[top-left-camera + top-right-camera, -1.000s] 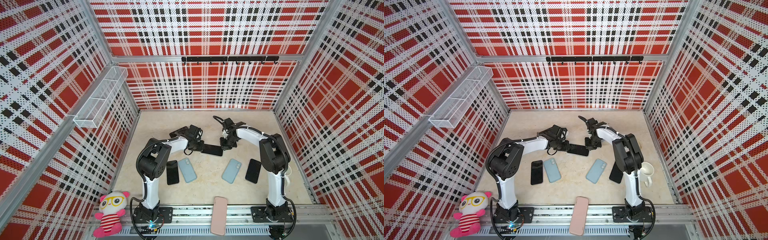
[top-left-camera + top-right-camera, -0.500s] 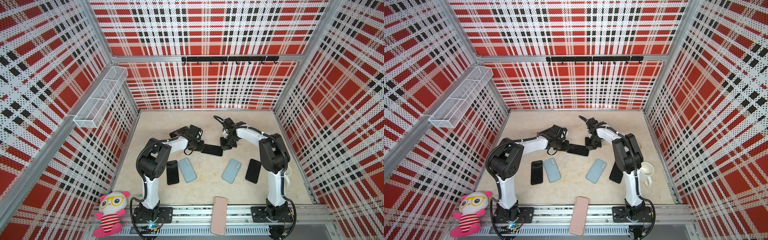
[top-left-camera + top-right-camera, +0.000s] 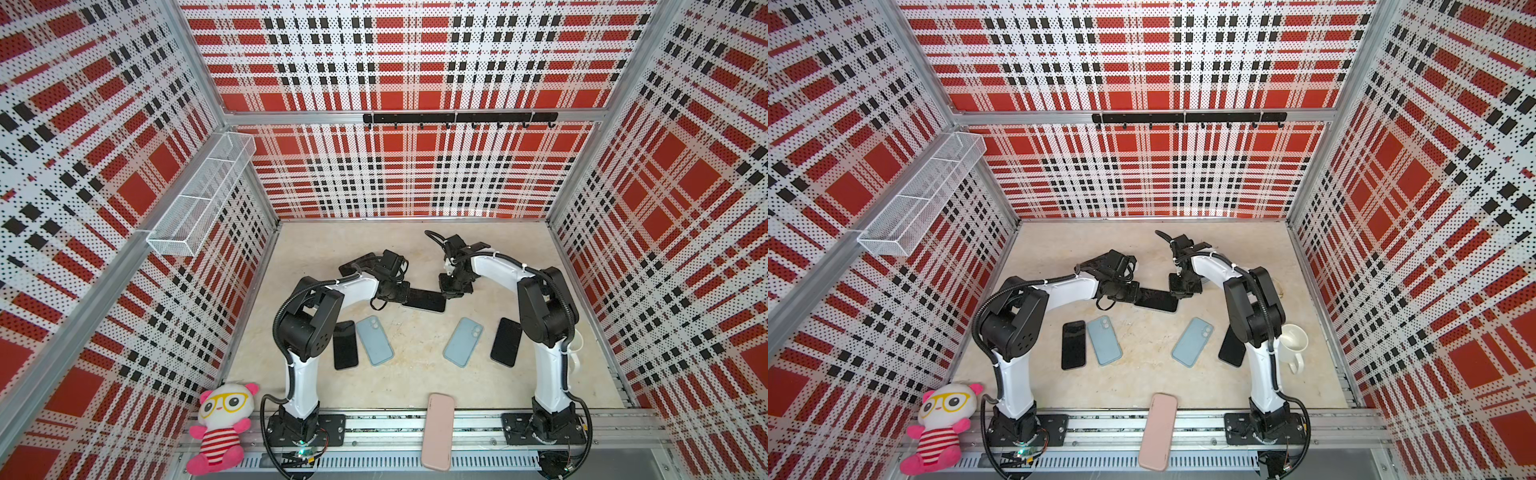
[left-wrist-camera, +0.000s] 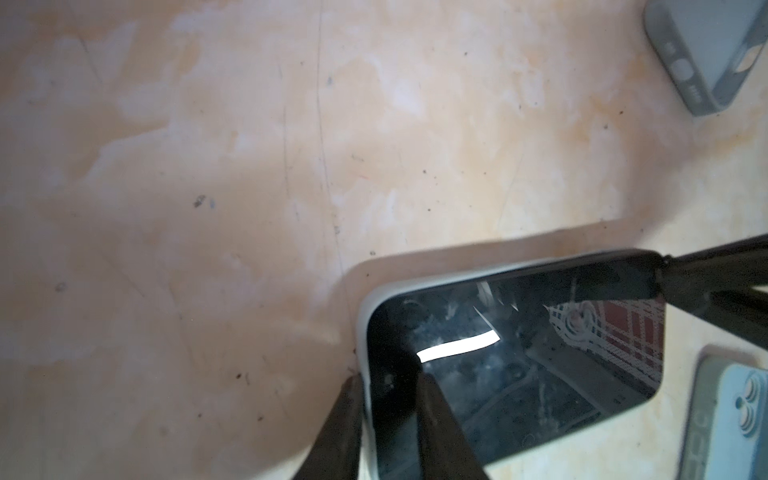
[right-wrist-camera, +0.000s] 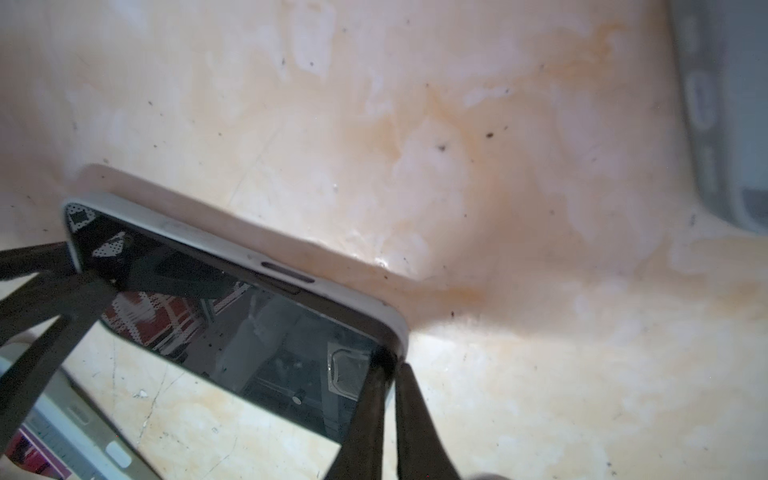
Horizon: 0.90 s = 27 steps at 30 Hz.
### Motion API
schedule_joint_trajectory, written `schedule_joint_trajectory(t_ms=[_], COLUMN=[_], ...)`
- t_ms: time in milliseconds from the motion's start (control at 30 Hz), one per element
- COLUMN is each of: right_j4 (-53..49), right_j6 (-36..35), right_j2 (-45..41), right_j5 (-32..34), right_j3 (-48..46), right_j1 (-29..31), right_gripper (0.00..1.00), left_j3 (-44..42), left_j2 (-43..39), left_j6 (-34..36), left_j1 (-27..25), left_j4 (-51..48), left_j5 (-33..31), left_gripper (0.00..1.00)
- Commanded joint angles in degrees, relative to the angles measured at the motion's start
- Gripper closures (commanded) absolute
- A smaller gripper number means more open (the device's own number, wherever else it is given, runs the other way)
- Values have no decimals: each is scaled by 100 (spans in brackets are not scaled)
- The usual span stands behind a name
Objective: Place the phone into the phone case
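Note:
A black-screened phone (image 3: 424, 300) (image 3: 1156, 300) lies mid-table inside a pale grey phone case, whose rim (image 4: 365, 328) (image 5: 208, 241) wraps its edges. My left gripper (image 3: 405, 293) (image 3: 1138, 293) (image 4: 388, 386) is shut on the phone's left end, one finger outside the case rim and one on the screen (image 4: 540, 374). From the other side, my right gripper (image 3: 446, 293) (image 3: 1177, 291) (image 5: 388, 365) is shut on the phone's right corner, its jaws nearly together around the rim. Each wrist view shows the opposite gripper's fingers (image 4: 727, 286) (image 5: 41, 291) at the phone's other end.
Nearer the front lie two pale blue cases (image 3: 375, 340) (image 3: 463, 341) and two black phones (image 3: 345, 345) (image 3: 506, 341). A pink case (image 3: 437, 436) rests on the front rail. A white mug (image 3: 1292, 343) stands by the right arm's base. A grey case (image 4: 706, 50) lies close by.

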Motion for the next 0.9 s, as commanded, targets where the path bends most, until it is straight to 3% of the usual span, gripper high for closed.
schedule_joint_trajectory(t_ms=[0, 500, 867], right_j4=[73, 342, 295], right_j6=[-143, -222, -178], right_j2=[-346, 98, 371], right_j5=[-71, -641, -353], right_j3=[133, -45, -261], right_j1=[-176, -216, -148], right_gripper=[88, 88, 89], left_j3=[46, 61, 63], left_j2=[77, 54, -2], left_j6=[146, 141, 140], left_j1=[-103, -87, -84], left_j4=[-258, -261, -263], left_j5=[31, 92, 95], left_gripper=[74, 74, 73])
